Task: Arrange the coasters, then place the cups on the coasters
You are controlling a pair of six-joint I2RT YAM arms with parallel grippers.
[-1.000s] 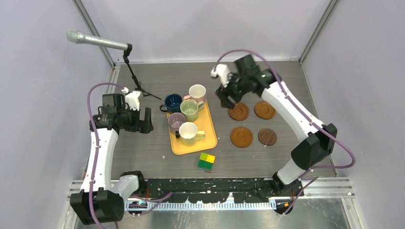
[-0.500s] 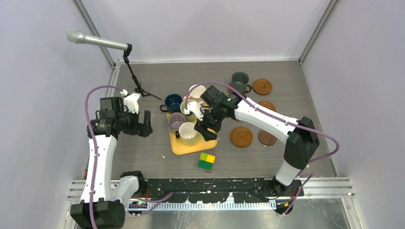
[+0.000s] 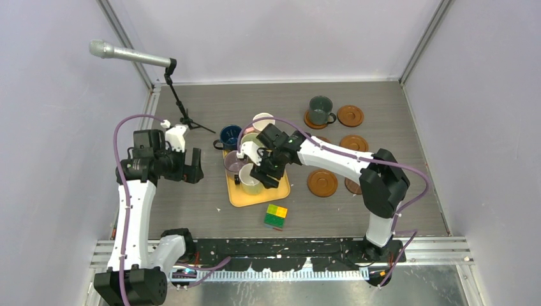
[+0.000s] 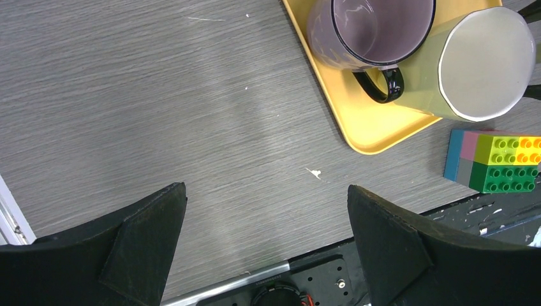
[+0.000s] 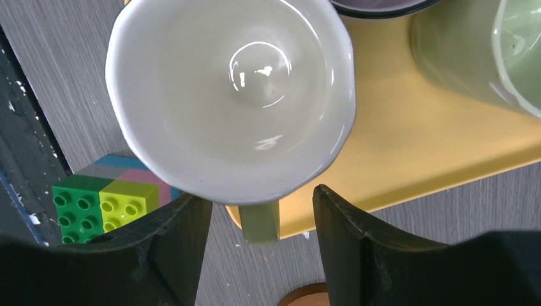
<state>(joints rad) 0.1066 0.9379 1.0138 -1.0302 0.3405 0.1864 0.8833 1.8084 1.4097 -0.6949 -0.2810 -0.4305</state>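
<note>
The right gripper (image 5: 258,205) is spread, 1 finger each side of the handle (image 5: 258,224) of the cream mug (image 5: 229,95), not squeezing. The mug stands on the yellow tray (image 5: 415,159), half hidden from above by the arm (image 3: 332,156). The left gripper (image 4: 266,190) is spread wide.

No writing, label, brand, number or sign could be read in any view; the cream cup (image 5: 229,95), mauve cup (image 4: 383,25), yellow tray (image 4: 370,131) and studded block (image 4: 501,162) bore none legible
</note>
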